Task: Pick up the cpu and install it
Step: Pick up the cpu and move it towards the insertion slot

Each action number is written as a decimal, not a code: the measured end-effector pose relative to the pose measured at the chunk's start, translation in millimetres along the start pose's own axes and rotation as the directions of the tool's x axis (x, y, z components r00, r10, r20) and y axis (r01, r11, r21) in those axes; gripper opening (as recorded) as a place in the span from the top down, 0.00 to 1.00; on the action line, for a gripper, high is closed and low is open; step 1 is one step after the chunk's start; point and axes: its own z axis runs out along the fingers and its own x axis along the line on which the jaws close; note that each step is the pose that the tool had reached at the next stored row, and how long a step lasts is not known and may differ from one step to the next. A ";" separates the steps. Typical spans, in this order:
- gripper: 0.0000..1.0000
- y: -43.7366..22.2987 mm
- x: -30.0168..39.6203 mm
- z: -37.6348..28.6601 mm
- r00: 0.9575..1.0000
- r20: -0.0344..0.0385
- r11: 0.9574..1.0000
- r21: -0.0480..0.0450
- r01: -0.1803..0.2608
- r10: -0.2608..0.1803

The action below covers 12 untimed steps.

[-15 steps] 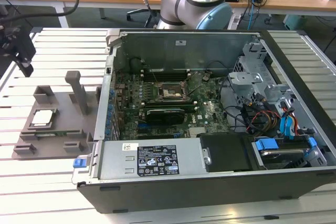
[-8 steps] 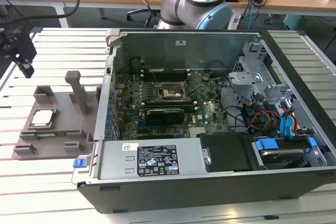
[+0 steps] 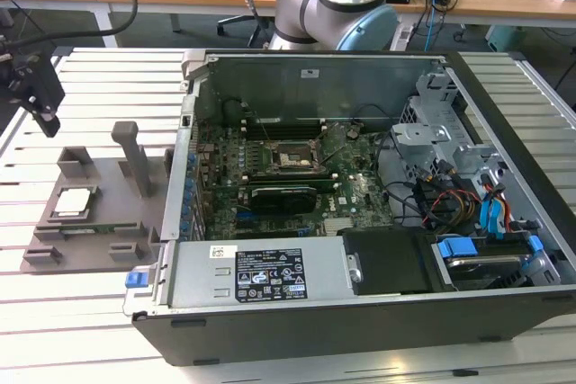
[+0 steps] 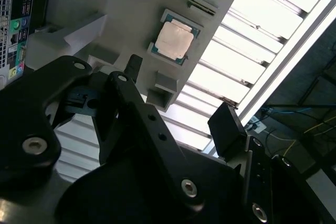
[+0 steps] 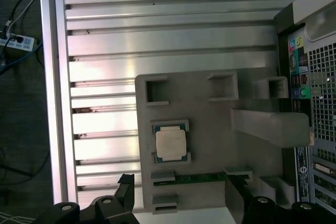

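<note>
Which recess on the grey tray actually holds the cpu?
The square framed seat near the middle of the grey tray holds the cpu; the smaller rectangular pockets around it hold no chip.

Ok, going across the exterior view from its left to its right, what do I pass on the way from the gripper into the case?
gripper → cpu → tray's upright post → black socket frame → blue drive handle
</note>
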 end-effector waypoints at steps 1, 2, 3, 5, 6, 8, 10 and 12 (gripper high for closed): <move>0.22 0.0 0.0 0.6 1.000 0.000 1.000 0.000 0.000 0.000; 0.22 0.0 0.0 1.1 1.000 0.000 1.000 0.000 0.000 0.000; 0.22 0.0 0.1 2.3 1.000 0.000 1.000 0.000 0.000 0.000; 0.22 0.0 0.1 3.1 1.000 0.000 1.000 0.000 0.000 0.000; 0.22 0.0 0.1 3.6 1.000 0.000 1.000 0.000 0.000 0.000; 0.22 0.0 0.1 4.7 1.000 0.000 1.000 0.000 0.000 0.000; 0.22 0.0 0.2 7.0 1.000 0.000 1.000 0.000 0.000 0.000; 0.22 0.0 0.2 7.9 1.000 0.000 1.000 0.000 0.000 0.000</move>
